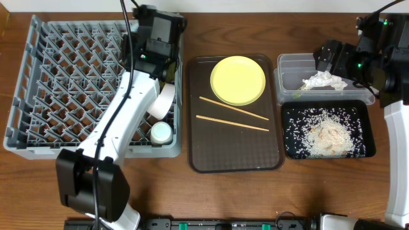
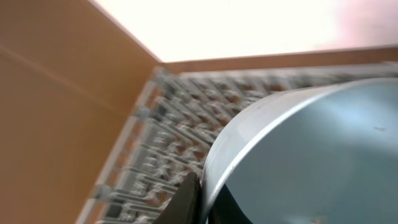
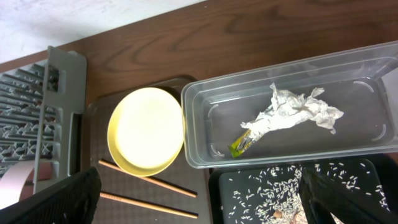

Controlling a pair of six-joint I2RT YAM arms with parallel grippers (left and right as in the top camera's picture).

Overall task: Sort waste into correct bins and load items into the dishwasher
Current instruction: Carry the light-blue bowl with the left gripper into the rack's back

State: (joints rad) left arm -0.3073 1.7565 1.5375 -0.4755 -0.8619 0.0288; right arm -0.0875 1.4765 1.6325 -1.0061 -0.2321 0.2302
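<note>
Starting on the left, the big grey dish rack sits on the wooden bench, with the left arm reaching over its right side. The left end effector is pressed together on the rim of the light blue bowl. In the left wrist view the bowl fills the lower right of the frame, tipped up on edge over the rack pegs. Just below it in the overhead view, a small white cup sits in the rack's right-hand column.

Next over is the dark brown serving tray. The round yellow plate is at its far end, and the two wooden chopsticks lie loose across the middle, apart from each other.

Right of that, the clear plastic tub holds the crumpled white napkin with the little green-yellow wrapper right at its end. The glossy black tray, just in front of the tub, has the rice scraps scattered in it, piled thicker in the middle.

The right end effector hangs above the tub with its fingers spread wide, holding nothing.
</note>
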